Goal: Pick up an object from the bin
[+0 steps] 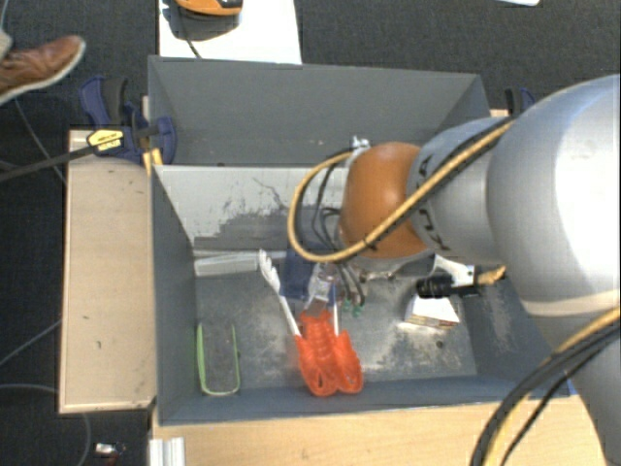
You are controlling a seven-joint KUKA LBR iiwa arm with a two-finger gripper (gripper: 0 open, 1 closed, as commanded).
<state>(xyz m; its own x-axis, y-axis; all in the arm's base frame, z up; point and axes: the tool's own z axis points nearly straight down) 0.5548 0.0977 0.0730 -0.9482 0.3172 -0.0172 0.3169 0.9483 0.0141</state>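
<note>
Five loose things: all lie on the floor of the bin (pixel 175 289); none looks lifted.
Far left: a flat, clear, green-rimmed piece (pixel 218 357) lies near the front wall, well apart from the pincer.
Left of middle: a grey bar (pixel 228 263) lies crosswise at the foot of the back slope.
Middle: a white brush (pixel 277 289) slants down to the right, and its lower end meets the orange thing (pixel 328 359), a ridged see-through plastic piece by the front wall.
Pincer: the pincer (pixel 333 299) sits low in the bin under the arm's orange cover, just above the upper end of the orange thing and just beside the brush. I cannot tell how far open it is, nor whether it has hold of anything.
Right: a white and brown block (pixel 434 314) lies on the floor, near the pincer but apart from it.
Done, as I judge: the reach into the bin, with the pincer placed over the orange thing.
Left, as I judge: a sure grip, then the lift clear of the bin.
</note>
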